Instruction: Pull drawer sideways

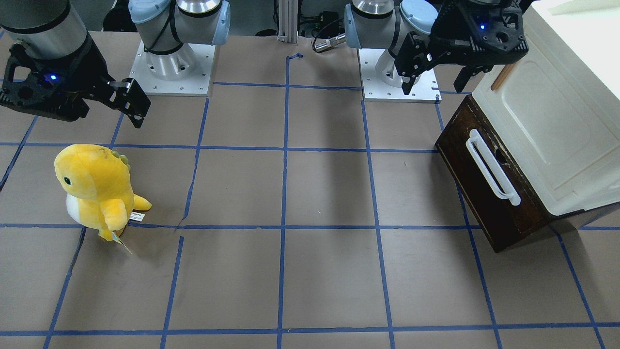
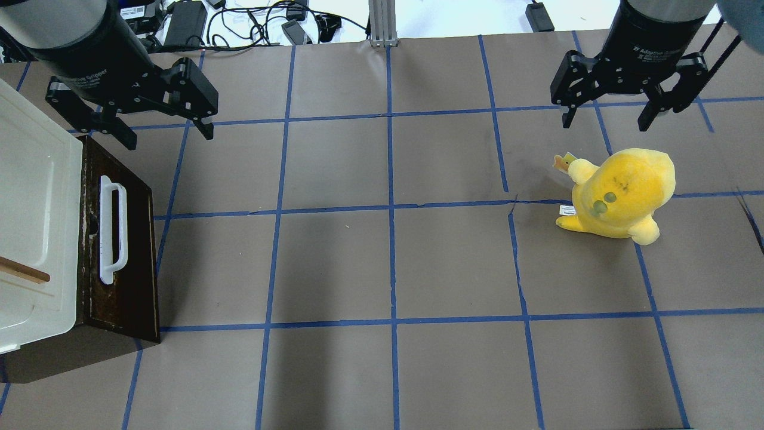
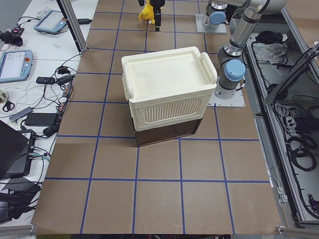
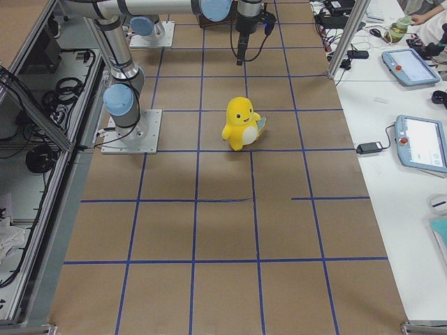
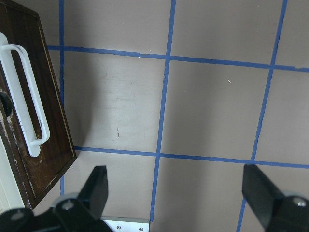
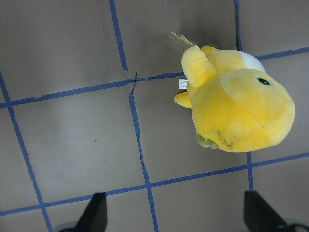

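Observation:
The drawer [image 2: 128, 263] has a dark brown front with a long white bar handle [image 2: 112, 230] and sits under the cream-white cabinet [image 2: 30, 197] at the overhead view's left edge. Its interior does not show. It also shows in the front view [image 1: 484, 194] and the left wrist view [image 5: 48, 121]. My left gripper [image 2: 168, 136] is open and empty. It hovers above the table just past the drawer front's upper end in the overhead view, apart from the handle. My right gripper [image 2: 604, 124] is open and empty, above a yellow plush toy [image 2: 621, 194].
The plush toy [image 1: 97, 186] stands on the brown blue-taped table, far from the drawer. The cabinet [image 1: 547, 121] carries a small wooden handle [image 2: 24, 272]. Both arm bases [image 1: 174, 68] stand at the table's robot side.

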Tool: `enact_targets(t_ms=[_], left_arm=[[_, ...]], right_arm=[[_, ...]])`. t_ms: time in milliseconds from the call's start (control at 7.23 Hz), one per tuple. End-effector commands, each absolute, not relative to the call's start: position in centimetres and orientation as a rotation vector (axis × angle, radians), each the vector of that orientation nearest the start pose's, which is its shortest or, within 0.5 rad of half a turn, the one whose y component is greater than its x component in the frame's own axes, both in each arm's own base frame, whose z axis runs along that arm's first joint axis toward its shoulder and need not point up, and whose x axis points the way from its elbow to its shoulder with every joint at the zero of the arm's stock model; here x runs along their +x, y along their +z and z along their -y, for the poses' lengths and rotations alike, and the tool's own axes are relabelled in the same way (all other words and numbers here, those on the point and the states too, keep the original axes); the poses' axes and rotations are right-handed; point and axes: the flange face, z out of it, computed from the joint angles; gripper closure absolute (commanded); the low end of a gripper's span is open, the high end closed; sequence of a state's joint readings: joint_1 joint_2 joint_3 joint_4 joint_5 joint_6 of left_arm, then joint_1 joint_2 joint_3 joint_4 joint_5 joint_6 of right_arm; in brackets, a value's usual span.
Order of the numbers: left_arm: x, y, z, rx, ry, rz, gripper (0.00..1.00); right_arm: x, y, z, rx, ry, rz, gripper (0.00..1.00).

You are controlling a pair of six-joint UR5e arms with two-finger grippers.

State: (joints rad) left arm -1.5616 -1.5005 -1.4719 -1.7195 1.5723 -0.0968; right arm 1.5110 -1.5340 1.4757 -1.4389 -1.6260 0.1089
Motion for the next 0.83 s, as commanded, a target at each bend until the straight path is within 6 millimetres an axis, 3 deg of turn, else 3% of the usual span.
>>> enact_targets(t_ms=[0,691], left_arm=[[-12.89,55.62,45.90,-0.166,-0.036,-3.136,0.00],[-12.89,55.61,45.76,-0.166,-0.027,-3.136,0.00]], right_arm=[[9.77,50.35,50.60,0.266,0.116,-3.185,0.00],[9.77,50.35,50.60,0.266,0.116,-3.185,0.00]])
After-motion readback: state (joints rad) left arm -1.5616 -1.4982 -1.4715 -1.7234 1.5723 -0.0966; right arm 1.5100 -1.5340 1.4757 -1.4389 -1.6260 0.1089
